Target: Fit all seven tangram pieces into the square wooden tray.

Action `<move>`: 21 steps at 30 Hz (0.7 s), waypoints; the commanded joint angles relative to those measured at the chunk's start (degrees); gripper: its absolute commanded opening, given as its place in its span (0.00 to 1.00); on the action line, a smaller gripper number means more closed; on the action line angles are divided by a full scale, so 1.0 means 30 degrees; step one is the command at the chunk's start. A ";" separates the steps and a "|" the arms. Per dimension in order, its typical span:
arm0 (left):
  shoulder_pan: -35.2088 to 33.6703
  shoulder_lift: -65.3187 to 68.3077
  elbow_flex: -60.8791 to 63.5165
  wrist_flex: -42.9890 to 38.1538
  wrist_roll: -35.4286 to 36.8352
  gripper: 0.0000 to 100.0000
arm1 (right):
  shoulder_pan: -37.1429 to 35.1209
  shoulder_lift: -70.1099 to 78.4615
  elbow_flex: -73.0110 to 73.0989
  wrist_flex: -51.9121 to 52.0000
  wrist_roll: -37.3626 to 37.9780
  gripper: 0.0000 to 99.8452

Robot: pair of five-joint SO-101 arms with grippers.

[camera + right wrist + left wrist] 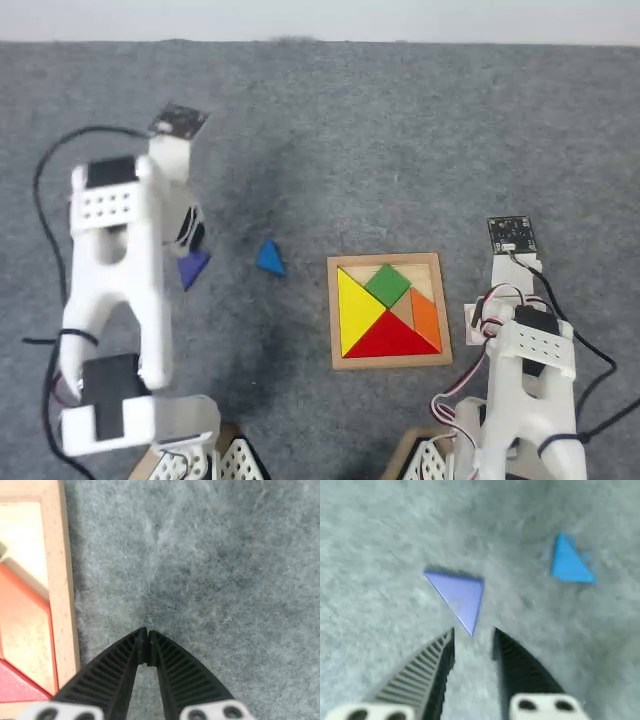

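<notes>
Right, the left gripper (473, 631) hung low over the grey carpet (400, 150) with its jaws spread. The sharp corner of the violet-blue flat triangle (459, 595) pointed into the gap between them, lined up, I'd judge, for a pinch. The small light-blue triangle (570, 562) lay nearby, well apart from the square wooden tray (333, 315), which held a big yellow triangle (356, 308) and a big red triangle (392, 340) among others, with bare wood showing. The right gripper (148, 635), pressed together and empty, sat beside the tray's rim, likely parked clear.

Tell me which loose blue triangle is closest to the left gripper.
The darker violet-blue triangle, just ahead of the left gripper; the lighter blue triangle lies farther off.
</notes>
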 commanded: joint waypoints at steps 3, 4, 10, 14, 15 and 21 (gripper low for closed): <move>-0.0352 0.0850 0.2623 -0.4747 0.0791 0.18 | 0.0249 -0.0073 -0.0205 -0.0337 -0.0059 0.01; -0.0352 0.1495 0.2564 -0.5333 0.1319 0.18 | 0.0249 -0.0073 -0.0205 -0.0337 -0.0059 0.01; -0.0352 0.5158 0.1040 -0.6330 0.1758 0.18 | 0.0249 -0.0073 -0.0205 -0.0366 -0.0029 0.01; -0.0322 0.6886 0.0278 -0.6183 0.1729 0.18 | 0.0249 -0.0073 -0.0205 -0.0337 0.0469 0.01; -0.0322 0.7062 0.0249 -0.5919 0.1758 0.18 | 0.0249 -0.0073 -0.0205 -0.0337 0.0469 0.01; -0.0352 0.7414 -0.0103 -0.4015 0.1729 0.18 | 0.0249 -0.0073 -0.0205 -0.0337 0.0469 0.01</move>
